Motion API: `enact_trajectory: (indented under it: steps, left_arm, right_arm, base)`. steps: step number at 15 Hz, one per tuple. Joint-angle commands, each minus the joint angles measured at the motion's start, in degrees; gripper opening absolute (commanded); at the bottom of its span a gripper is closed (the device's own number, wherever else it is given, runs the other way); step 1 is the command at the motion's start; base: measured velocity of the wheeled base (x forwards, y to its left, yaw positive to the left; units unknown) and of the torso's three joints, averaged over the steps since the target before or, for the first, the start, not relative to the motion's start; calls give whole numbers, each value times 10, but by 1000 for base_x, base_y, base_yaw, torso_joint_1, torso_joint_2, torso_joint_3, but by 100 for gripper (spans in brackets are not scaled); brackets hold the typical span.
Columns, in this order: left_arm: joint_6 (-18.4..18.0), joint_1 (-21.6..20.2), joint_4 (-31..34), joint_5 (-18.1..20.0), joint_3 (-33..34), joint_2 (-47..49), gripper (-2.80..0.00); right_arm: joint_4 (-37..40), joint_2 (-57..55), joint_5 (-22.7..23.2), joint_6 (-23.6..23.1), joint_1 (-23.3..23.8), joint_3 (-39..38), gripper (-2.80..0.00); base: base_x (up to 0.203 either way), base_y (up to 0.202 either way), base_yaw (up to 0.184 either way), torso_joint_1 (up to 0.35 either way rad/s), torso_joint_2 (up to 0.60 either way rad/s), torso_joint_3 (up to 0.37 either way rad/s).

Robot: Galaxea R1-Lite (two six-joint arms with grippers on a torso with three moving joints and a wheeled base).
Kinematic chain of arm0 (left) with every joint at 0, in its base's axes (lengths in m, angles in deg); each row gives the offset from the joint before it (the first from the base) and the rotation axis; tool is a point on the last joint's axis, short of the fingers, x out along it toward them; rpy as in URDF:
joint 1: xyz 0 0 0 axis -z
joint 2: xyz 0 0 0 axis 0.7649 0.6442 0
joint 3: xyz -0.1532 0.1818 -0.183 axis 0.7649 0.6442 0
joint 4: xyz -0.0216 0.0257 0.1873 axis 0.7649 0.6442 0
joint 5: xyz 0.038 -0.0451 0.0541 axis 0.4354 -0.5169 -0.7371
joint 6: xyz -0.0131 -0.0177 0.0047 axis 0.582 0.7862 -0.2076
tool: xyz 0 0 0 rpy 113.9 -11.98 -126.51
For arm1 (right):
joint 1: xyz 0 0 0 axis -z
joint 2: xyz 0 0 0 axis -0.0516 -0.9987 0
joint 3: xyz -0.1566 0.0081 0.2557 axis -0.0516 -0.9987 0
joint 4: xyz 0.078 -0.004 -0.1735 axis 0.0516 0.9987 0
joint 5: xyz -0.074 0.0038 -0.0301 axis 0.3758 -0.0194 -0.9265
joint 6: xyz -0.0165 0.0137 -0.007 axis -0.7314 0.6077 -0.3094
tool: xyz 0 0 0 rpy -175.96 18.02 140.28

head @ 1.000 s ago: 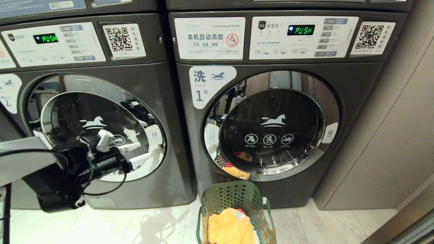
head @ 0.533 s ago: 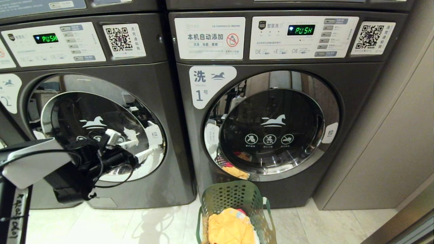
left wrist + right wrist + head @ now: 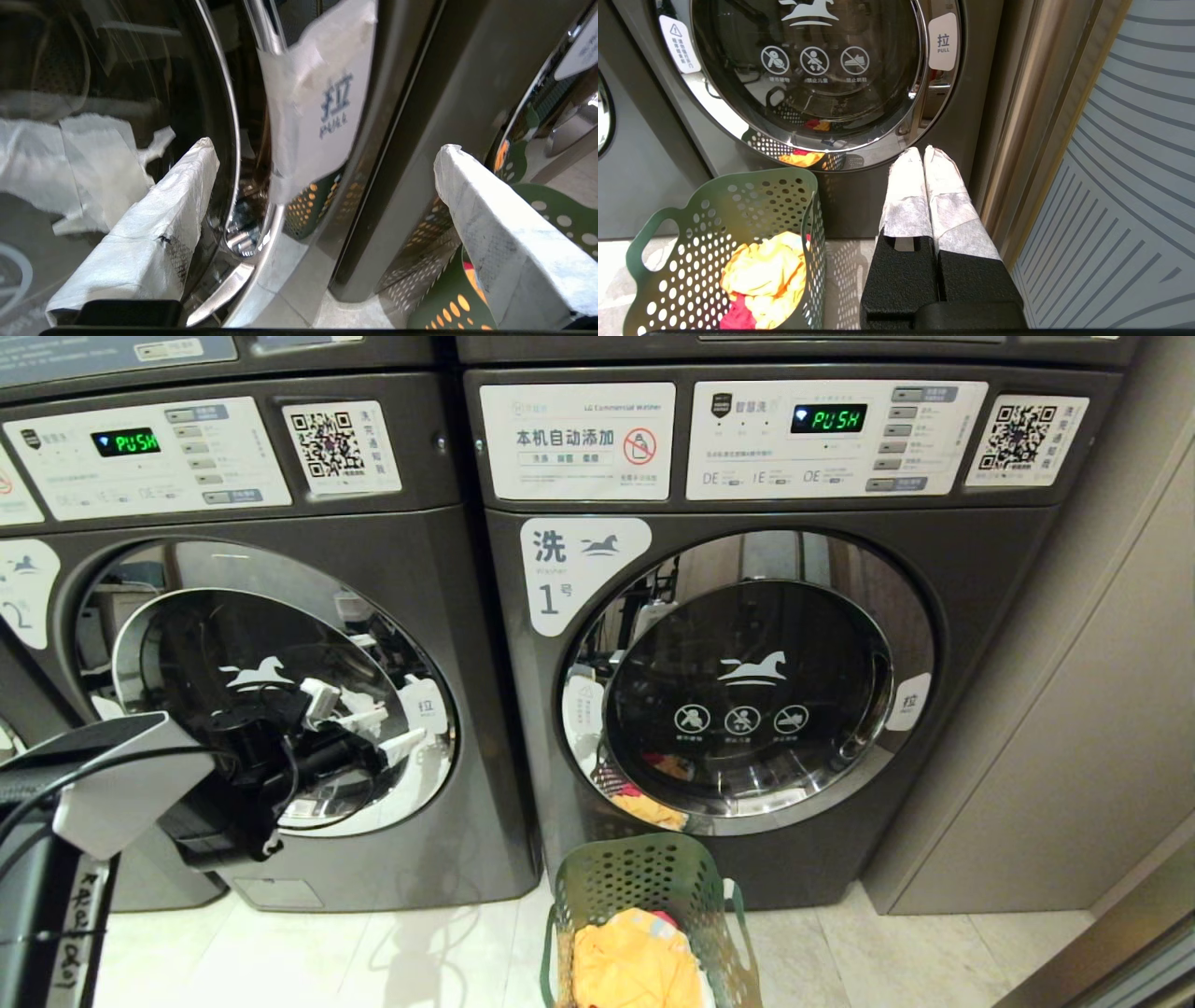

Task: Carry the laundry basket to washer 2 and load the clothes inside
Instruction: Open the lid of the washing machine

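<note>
Washer 2 (image 3: 467, 635) stands at the left with its round glass door (image 3: 187, 653) closed. My left gripper (image 3: 373, 723) hangs open in front of the door's right side, nothing between its fingers. In the left wrist view the gripper (image 3: 327, 145) straddles the chrome door rim (image 3: 261, 233) and the white "PULL" sticker (image 3: 322, 102); a torn white sticker (image 3: 93, 158) is on the glass. The green laundry basket (image 3: 644, 887) sits on the floor before the other washer, holding yellow-orange and red clothes (image 3: 635, 966). My right gripper (image 3: 924, 151) is shut and empty, beside the basket (image 3: 738, 205).
Washer 1 (image 3: 980, 597), door closed, stands right of washer 2 and directly behind the basket. A beige wall panel (image 3: 1102, 709) borders it on the right. Pale tiled floor (image 3: 373, 952) lies open in front of washer 2.
My left arm has swung down and to the right across washer 2's door, bringing the open gripper closer to the door's right rim. Basket and right arm have not moved.
</note>
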Motion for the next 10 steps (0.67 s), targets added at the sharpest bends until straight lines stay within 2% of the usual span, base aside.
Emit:
enact_trajectory:
  steps: [1,5,10]
  left_arm:
    - [7,2,6,5,-37,13,0]
    - [27,21,27,30,-86,30,0]
    - [26,36,27,56,-87,43,0]
  right_arm:
    - [-1,-1,0,0,0,-19,-280]
    - [-1,-1,0,0,0,-19,-280]
    - [-1,-1,0,0,0,-19,-280]
  base:
    - [0,0,0,0,0,0]
    - [0,0,0,0,0,0]
    - [0,0,0,0,0,0]
